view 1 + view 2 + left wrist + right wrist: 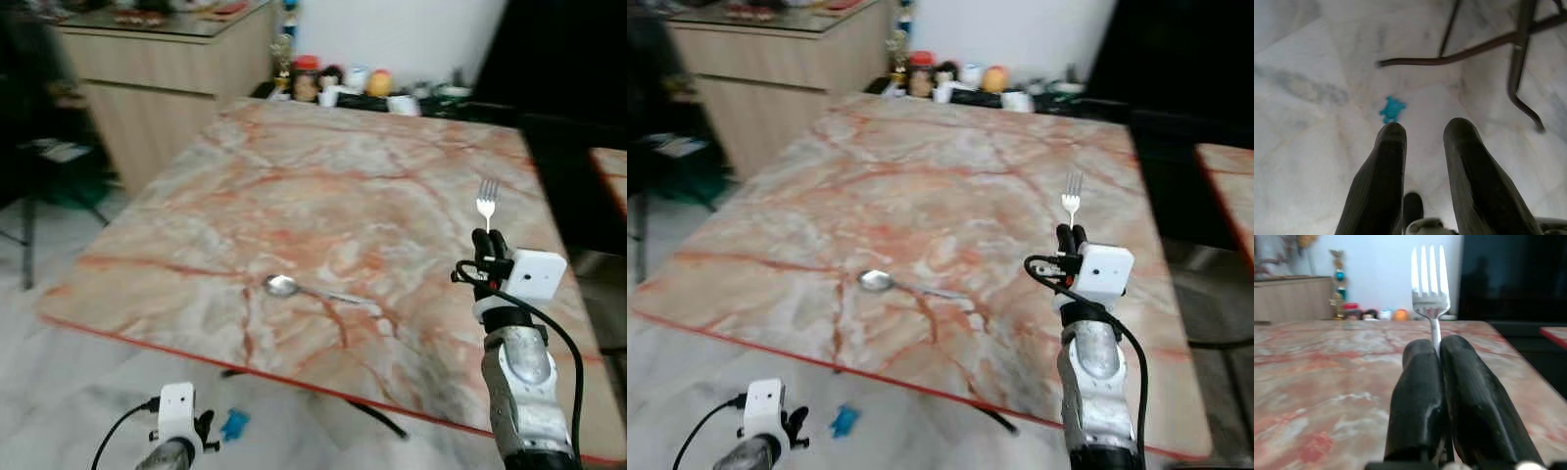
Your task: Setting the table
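My right gripper [489,236] is shut on a silver fork [487,203], held about level with its tines pointing away over the right part of the marble table [323,186]. The tines stand clear above the black fingers [1420,382] in the right wrist view, fork [1430,284]. A silver spoon [309,289] lies flat near the table's front edge, left of that gripper, bowl to the left. My left gripper [1422,129] hangs low below the table edge, open over the floor with nothing between its fingers.
Jars, cups and a small trophy [338,80] crowd the table's far edge. A wooden cabinet [157,88] stands at the back left. A small blue scrap [233,424] lies on the pale floor near dark metal table legs [1484,49]. A dark screen [1513,279] rises behind the table.
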{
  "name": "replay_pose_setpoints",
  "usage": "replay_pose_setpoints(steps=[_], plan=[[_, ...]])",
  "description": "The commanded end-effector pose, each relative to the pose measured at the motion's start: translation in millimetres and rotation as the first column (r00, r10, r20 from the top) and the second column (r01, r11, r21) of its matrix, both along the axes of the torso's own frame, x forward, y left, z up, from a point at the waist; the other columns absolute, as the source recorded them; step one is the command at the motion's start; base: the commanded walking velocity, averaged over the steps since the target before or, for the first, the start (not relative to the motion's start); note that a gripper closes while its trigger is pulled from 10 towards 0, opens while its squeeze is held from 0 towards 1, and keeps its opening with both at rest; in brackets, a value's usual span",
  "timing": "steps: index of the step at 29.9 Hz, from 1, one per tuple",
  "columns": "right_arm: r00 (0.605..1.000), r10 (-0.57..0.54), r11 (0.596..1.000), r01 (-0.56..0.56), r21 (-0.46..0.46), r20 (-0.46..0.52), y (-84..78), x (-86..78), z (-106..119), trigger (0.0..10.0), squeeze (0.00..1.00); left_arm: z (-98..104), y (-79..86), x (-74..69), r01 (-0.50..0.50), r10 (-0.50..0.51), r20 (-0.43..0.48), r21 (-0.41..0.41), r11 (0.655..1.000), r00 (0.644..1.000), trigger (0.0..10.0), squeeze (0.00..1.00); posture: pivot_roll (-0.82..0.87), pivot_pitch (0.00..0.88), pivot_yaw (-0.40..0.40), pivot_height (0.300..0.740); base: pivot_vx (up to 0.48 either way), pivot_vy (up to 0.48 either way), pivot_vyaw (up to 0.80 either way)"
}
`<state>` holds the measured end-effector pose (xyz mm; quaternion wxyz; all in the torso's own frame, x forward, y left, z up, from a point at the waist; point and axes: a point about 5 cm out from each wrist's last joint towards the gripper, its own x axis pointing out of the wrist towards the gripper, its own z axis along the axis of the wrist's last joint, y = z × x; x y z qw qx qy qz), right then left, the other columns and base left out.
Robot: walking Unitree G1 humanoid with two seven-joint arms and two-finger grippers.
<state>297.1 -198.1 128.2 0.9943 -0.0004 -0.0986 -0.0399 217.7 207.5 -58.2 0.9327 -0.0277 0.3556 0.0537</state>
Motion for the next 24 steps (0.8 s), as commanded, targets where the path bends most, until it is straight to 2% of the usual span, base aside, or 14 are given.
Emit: replay_pose_setpoints(steps=[1, 3, 7, 21, 24], plan=[[1.0, -0.007, 1.0, 0.008, -0.006, 0.023, -1.5, 2.2, 5.8, 10.0, 0.0, -2.5, 0.0, -3.6, -0.007, 0.007, -0.015, -0.003, 1.0, 1.0, 10.0, 0.0, 0.05, 0.0, -0.021, 0.74, 0.0, 0.0, -0.79], [1.0, -0.009, 1.0, 0.009, -0.004, 0.027, -1.7, 2.3, 6.2, 10.0, 0.0, -2.5, 0.2, -3.8, -0.007, 0.007, -0.015, -0.003, 1.0, 1.0, 10.0, 0.0, 0.05, 0.0, -0.021, 0.74, 0.0, 0.0, -0.79], [1.0, -0.011, 1.0, 0.012, -0.014, 0.029, -1.3, 2.8, 6.9, 10.0, 0.0, -2.6, 0.5, -4.2, 0.001, -0.001, -0.016, 0.008, 1.0, 1.0, 10.0, 0.0, 0.05, 0.0, -0.021, 0.74, 0.0, 0.0, 0.0], [0.998, -0.034, 0.999, 0.035, -0.014, 0.046, -5.9, 6.0, 11.6, 10.0, 0.0, -3.3, -2.4, -4.5, 0.006, -0.006, -0.015, 0.002, 1.0, 1.0, 10.0, 0.0, 0.05, 0.0, -0.018, 0.74, 0.0, -0.47, 0.0], [0.998, -0.03, 1.0, 0.03, 0.002, 0.05, -5.2, 6.5, 12.6, 10.0, 0.0, -3.5, -2.4, -4.9, 0.006, -0.005, -0.017, 0.003, 1.0, 1.0, 10.0, 0.0, 0.05, 0.0, -0.018, 0.74, 0.0, 0.0, -0.57]])
